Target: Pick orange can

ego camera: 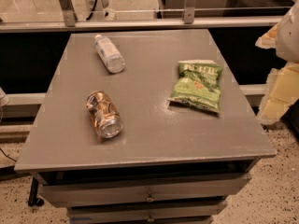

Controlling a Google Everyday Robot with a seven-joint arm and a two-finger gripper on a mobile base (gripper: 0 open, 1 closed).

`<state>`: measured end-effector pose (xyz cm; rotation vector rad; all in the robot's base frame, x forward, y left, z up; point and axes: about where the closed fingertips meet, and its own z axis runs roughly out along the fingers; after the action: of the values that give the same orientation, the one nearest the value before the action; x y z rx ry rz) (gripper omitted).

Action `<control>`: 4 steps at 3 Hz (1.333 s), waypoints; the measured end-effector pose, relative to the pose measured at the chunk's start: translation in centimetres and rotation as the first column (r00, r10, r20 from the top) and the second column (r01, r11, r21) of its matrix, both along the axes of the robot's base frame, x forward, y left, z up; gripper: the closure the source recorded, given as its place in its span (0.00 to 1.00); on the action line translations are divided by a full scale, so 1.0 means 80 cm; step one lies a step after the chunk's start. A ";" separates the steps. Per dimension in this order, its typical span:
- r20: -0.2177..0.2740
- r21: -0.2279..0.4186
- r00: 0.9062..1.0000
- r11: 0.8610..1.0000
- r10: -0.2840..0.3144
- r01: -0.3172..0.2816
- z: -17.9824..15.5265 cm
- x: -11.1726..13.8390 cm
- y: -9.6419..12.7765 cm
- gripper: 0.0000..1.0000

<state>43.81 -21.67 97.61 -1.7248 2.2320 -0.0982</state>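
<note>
The orange can (103,114) lies on its side on the grey table (154,134), left of centre towards the front. It is shiny orange-copper and dented, with its silver end facing the front edge. My gripper (279,85) shows as pale yellowish-white parts at the right edge of the camera view, beyond the table's right side. It is far from the can and nothing shows in it.
A clear plastic bottle (109,53) with a white label lies at the back left of the table. A green chip bag (196,85) lies flat on the right side. A rail (140,24) with metal posts runs behind the table, and drawers (149,195) sit below its front edge.
</note>
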 end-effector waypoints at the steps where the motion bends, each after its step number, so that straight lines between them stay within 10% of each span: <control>1: 0.000 0.000 1.000 1.000 0.000 0.000 0.000 0.000 0.000 0.00; 2: -0.001 0.090 1.000 0.996 0.012 -0.012 -0.006 0.003 0.032 0.00; 3: -0.012 0.303 0.998 0.952 0.059 -0.052 -0.023 0.016 0.141 0.00; 4: -0.059 0.529 0.992 0.846 0.116 -0.067 -0.034 0.025 0.263 0.00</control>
<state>45.84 -0.64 94.90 -1.5366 1.9720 0.5746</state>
